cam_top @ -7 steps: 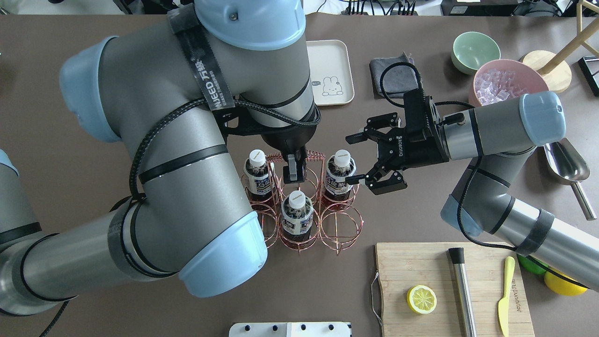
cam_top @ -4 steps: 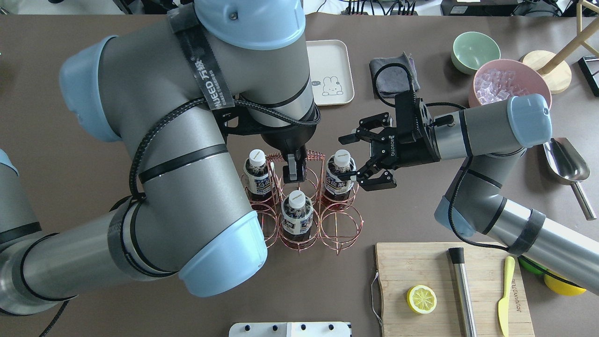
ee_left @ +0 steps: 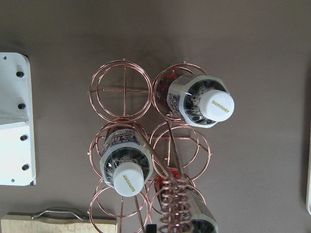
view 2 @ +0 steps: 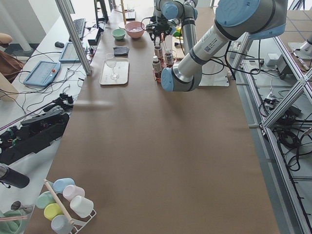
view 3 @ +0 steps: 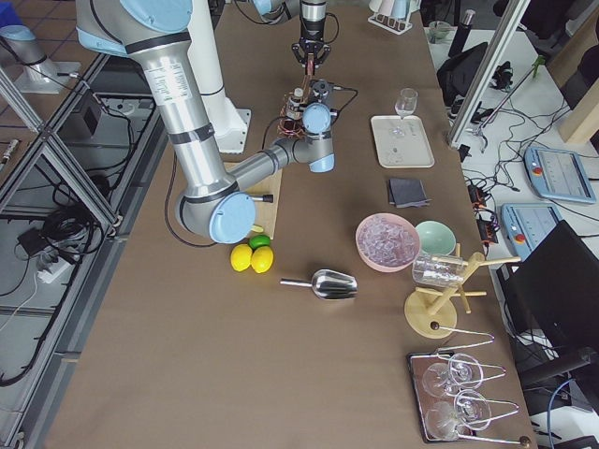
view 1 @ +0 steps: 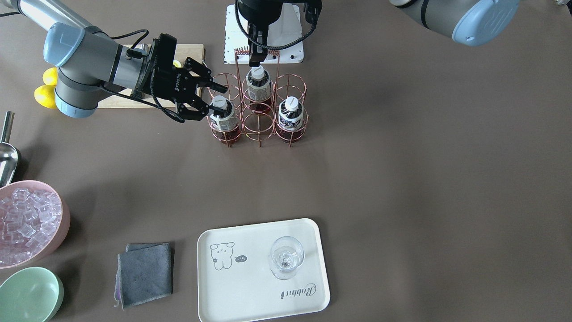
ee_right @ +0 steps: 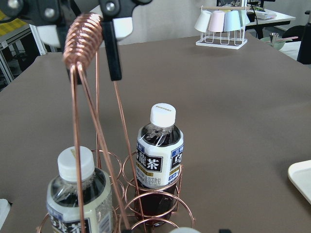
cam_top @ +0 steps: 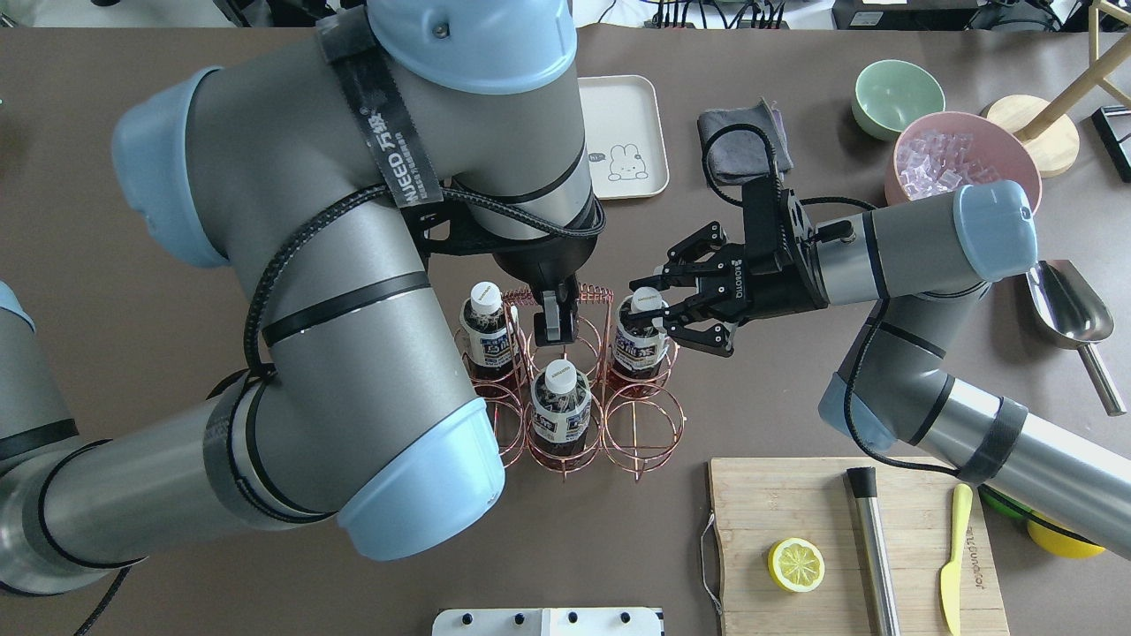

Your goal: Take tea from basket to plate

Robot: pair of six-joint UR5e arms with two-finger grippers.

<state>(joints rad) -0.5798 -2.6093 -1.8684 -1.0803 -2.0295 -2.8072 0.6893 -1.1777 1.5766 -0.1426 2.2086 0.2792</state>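
The basket (cam_top: 641, 433) is a rose-gold wire rack holding three bottles. The tea (cam_top: 638, 346), with a beige label and white cap, stands in its far right cell, and shows in the front view (view 1: 223, 120) too. My right gripper (cam_top: 648, 300) is open, level with the tea's cap, one finger on each side of it; the front view shows the right gripper (view 1: 219, 98) the same way. My left gripper (cam_top: 552, 322) is shut on the basket's coiled handle (ee_right: 82, 34). The plate (view 1: 250, 286) is a cream tray beyond the basket, with a wine glass (view 1: 286, 257) standing on it.
Two more bottles (cam_top: 484, 331) (cam_top: 557, 406) stand in the basket. A cutting board (cam_top: 795, 503) with a lemon half, muddler and yellow knife lies near right. A grey cloth (cam_top: 733, 141), mint bowl (cam_top: 897, 97), pink ice bowl (cam_top: 945, 159) and metal scoop (cam_top: 1069, 309) lie far right.
My right gripper has moved left to the basket. Its fingers now straddle the tea's cap and stand closer together. The left arm has not moved.
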